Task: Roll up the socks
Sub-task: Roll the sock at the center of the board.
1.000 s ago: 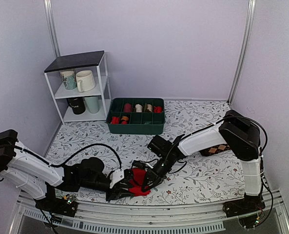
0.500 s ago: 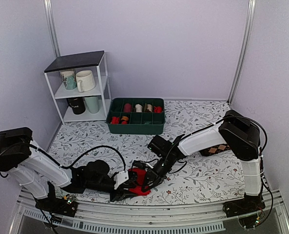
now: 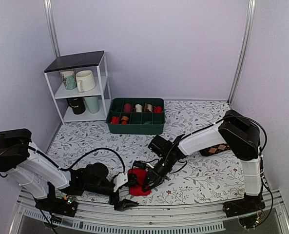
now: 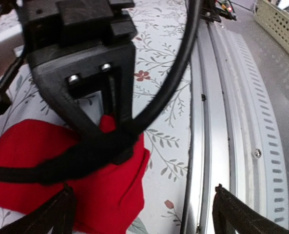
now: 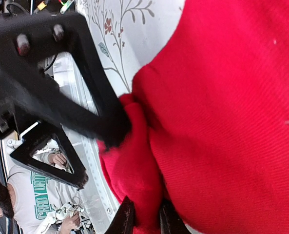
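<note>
The bright red fabric socks (image 3: 139, 190) lie as a loose, partly gathered bundle at the lower centre of the overhead view. They rest on the floral-printed table cover (image 3: 198, 175), just above the ribbed metal rail (image 4: 217, 122) that runs along the table's bottom edge. The right gripper (image 5: 145, 217) has its jaws drawn nearly together on a thick fold of the red knit, and its wrist view shows the cloth bunched and pinched between the two fingertips. The left gripper (image 4: 143, 195) stands with its jaws wide apart and holds nothing; its fingertips sit at the lower left and lower right of its own view, straddling the lower part of the bundle. The socks look light, soft and limp. The knit sags and creases wherever it is unsupported, so it will probably not keep a shape unless it is pinned, and a half-made roll is likely to spring open if released. The ribbed surface should give the fingers good friction, so slipping seems a small risk and breakage none. The better hold is probably across the whole thickness of the rolled part, gripping several layers together. A pinch on a single outer edge would tend to peel one layer away and drag the bundle across the cover.
</note>
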{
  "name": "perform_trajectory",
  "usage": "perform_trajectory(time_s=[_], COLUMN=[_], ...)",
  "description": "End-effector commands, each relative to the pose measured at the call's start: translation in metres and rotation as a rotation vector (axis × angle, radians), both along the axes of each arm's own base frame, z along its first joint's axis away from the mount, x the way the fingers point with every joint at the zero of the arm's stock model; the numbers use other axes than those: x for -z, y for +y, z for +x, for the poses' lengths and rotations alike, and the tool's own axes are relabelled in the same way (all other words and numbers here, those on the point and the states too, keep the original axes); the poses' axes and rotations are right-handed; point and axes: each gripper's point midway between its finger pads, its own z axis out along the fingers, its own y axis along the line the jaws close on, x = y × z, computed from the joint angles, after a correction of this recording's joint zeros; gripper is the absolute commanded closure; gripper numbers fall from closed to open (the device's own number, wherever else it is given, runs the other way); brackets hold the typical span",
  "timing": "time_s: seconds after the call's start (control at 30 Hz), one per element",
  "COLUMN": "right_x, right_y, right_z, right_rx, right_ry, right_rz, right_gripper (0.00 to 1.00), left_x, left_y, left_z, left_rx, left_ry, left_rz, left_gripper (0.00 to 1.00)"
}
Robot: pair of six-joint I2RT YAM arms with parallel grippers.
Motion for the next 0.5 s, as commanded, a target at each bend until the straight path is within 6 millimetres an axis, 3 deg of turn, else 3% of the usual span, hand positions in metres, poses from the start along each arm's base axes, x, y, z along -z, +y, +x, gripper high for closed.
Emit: perform_trajectory(time_s=[0.0,0.2,0.37,0.47], right_x=[0.058,0.057,0.058,0.058], right_y=[-0.039,-0.037,-0.038,-0.037], right_z=[-0.012,-0.011,-0.011,-0.010], right_rx=[0.019,0.023,0.027,0.029], right_ry=[0.024,0.019,0.020,0.021], right_rz=[-0.248,-0.240,-0.245,-0.246], right_gripper=[0.88,0.88,0.88,0.88], left_x=[-0.006,-0.021,-0.031,-0.028], left_y=[0.016,0.032,0.028,0.024], left_z=[0.016,0.036,0.015,0.008], left_rx=[-0.133,-0.275,-0.158,-0.109], left_ry=[-0.020,-0.059,-0.040,-0.041], left_rz=[0.009,-0.043,-0.121,-0.112], left_gripper=[0.02,0.01,0.01,0.10])
